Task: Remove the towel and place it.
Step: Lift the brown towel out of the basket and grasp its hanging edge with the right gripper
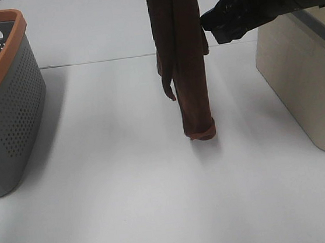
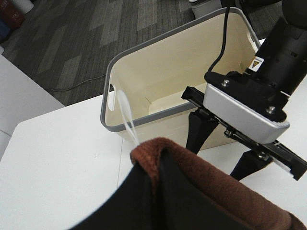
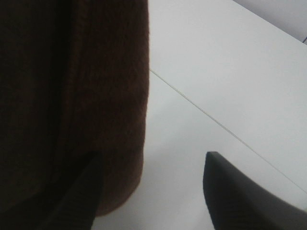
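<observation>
The dark brown towel (image 1: 188,66) hangs in a long narrow fold from above the exterior view's top edge. Its reddish hem (image 1: 202,133) reaches the white table or stops just above it. In the left wrist view the towel (image 2: 216,187) bunches over my left gripper (image 2: 153,191), which is shut on its top. My right gripper (image 1: 215,26) stands open just to the right of the towel's upper part. In the right wrist view the towel (image 3: 72,96) lies against one finger (image 3: 76,201). The other finger (image 3: 240,191) is apart from it.
A grey perforated basket with an orange rim (image 1: 9,115) stands at the left edge. A cream bin (image 1: 305,82) stands at the right, and the left wrist view shows it open-topped (image 2: 158,72) behind my right gripper (image 2: 213,160). White table (image 1: 129,190) lies between them.
</observation>
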Robot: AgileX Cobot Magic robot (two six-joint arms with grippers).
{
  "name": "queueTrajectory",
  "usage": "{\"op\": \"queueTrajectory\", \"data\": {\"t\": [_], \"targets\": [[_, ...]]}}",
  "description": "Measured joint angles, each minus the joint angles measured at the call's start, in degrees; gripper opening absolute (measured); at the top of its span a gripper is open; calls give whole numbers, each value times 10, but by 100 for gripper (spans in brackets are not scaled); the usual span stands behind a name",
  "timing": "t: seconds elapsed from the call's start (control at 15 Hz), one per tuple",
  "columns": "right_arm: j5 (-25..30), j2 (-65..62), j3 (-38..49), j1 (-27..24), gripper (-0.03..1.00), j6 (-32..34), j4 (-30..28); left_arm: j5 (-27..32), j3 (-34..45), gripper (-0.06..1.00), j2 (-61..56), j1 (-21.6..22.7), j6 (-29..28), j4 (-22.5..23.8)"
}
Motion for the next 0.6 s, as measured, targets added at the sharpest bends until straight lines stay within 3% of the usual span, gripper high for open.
{"op": "queueTrajectory", "data": {"t": [0.4,0.6], "targets": [[85,-68,7,0,61,61,3,0,0,0,0,0,0,10],[101,-45,9,0,64,53,42,0,0,0,0,-2,0,-28]]}}
